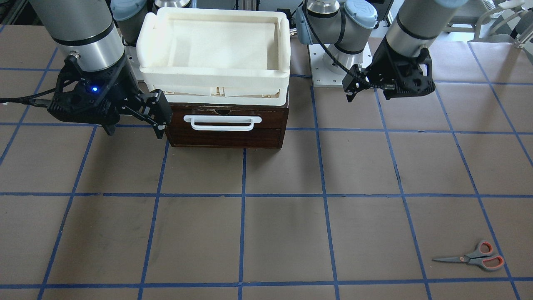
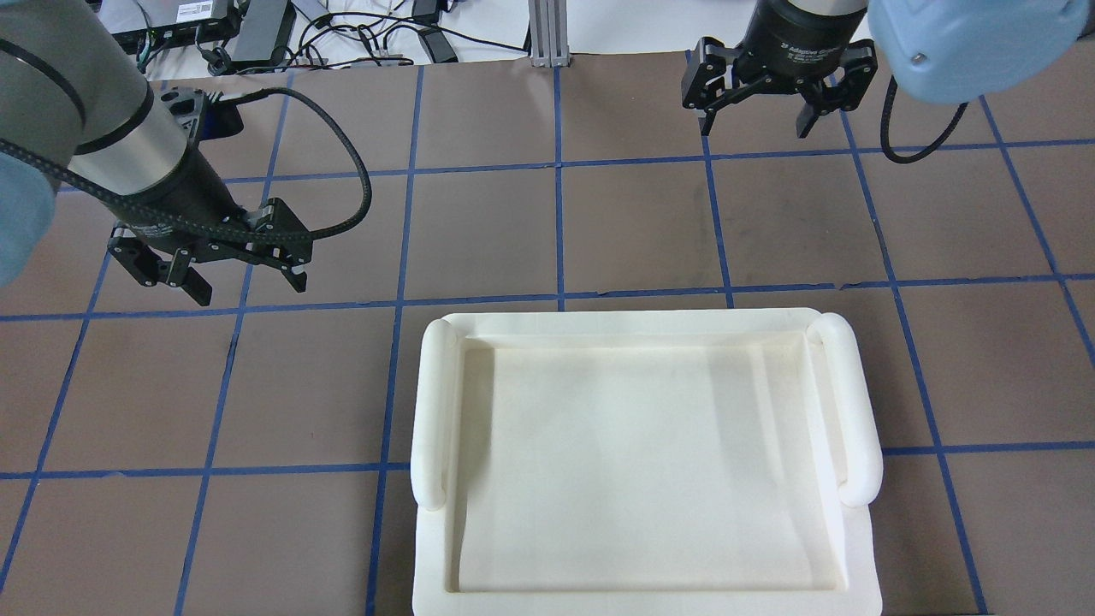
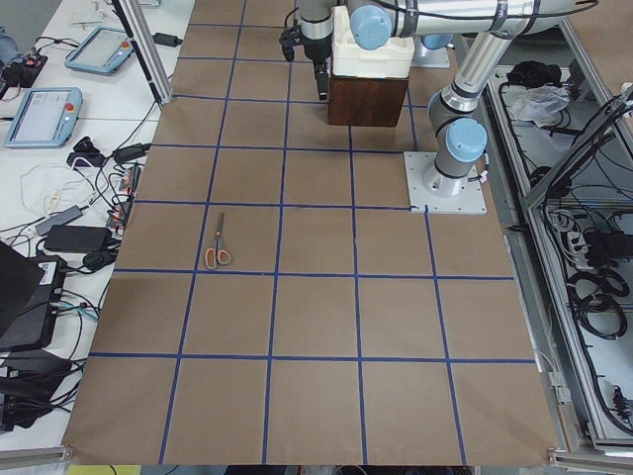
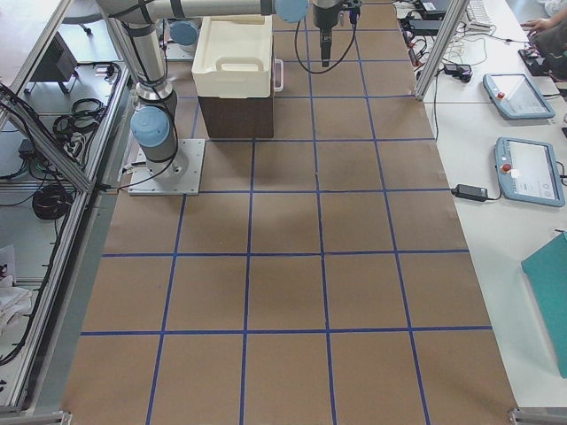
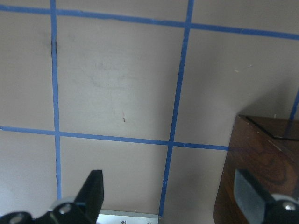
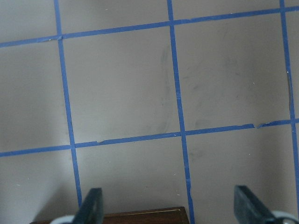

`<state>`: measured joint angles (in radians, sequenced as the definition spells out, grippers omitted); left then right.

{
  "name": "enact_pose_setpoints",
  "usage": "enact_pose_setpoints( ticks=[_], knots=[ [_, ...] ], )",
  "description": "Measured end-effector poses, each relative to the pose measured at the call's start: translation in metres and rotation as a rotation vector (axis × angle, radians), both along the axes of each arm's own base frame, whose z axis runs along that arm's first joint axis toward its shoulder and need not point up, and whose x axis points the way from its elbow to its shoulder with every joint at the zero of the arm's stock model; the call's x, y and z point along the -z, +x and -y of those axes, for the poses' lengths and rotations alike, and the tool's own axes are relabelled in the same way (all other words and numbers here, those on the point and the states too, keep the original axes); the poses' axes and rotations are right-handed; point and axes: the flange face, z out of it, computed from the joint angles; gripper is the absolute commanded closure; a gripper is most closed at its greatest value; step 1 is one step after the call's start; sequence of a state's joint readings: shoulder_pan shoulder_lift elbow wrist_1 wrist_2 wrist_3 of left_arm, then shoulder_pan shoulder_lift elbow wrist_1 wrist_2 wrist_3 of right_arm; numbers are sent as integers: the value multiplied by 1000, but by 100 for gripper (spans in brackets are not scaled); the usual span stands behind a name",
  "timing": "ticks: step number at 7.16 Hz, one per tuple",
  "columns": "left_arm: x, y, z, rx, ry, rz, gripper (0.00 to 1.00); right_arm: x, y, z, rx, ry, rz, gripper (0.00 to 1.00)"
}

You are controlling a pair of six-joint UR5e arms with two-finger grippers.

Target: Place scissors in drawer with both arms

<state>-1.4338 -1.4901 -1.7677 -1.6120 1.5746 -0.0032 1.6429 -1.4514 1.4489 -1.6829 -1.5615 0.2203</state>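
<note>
Grey, orange-looped scissors (image 1: 472, 258) lie untouched; dark brown wooden drawer (image 1: 275, 121) shut. Black left gripper (image 2: 250, 287) and right gripper (image 2: 756, 128) hang open, empty; opening it likely comes first.

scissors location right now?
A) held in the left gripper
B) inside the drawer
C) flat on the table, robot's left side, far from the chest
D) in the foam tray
C: the scissors lie flat on the table on the robot's left. The drawer is shut, and the left gripper and right gripper are open and empty.
</note>
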Motion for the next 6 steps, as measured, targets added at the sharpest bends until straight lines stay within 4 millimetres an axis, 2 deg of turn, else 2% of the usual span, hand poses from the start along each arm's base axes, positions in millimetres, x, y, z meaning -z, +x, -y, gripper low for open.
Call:
enact_pose_setpoints(
  ticks=[2,4,5,6],
  knots=[
    [70,45,28,5,71,-13,0,5,4,2,366,9,44,0],
    [121,74,68,70,28,-16,0,30,19,9,694,62,60,0],
    [141,96,85,115,-3,-20,0,46,34,12,812,86,52,0],
    [158,128,102,183,-51,-18,0,65,57,12,922,101,22,0]
  ],
)
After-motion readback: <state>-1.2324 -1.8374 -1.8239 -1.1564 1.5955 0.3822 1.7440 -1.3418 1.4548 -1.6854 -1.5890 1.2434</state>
